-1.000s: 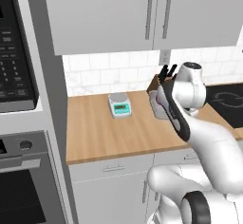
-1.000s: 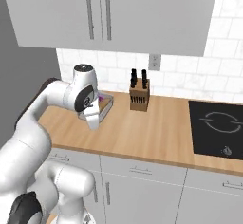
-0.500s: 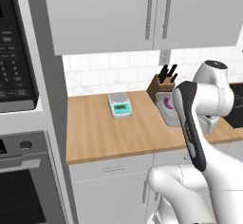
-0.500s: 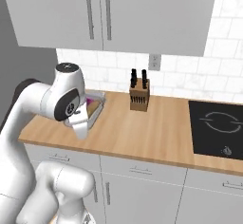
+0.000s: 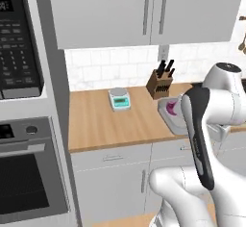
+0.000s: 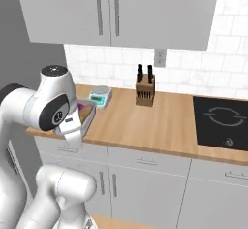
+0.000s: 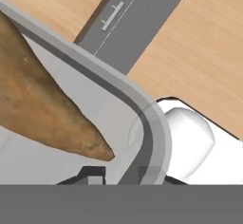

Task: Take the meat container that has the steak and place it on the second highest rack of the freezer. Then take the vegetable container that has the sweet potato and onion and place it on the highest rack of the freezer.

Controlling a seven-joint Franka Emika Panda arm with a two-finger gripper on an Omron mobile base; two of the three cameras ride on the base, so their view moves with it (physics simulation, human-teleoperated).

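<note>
Gripper (image 7: 121, 176): clenched on the rim of the tray (image 7: 153, 137), 1 tip each side of the wall.
Why held so: an edge pinch probably lets the arm carry the tray level toward the freezer.
Sweet potato (image 7: 42, 118): lies in the tray, its pointed end just beside the tips.
Onion (image 5: 172, 107): magenta bulb in the same tray, close against the arm.
Tray position: lifted at the counter (image 5: 110, 120) front edge, above the drawer fronts.
Beyond: scale (image 5: 119, 98), knife block (image 5: 160, 79).

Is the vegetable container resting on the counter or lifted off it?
Lifted: the vegetable container hangs beyond the counter edge, floor beneath.
</note>
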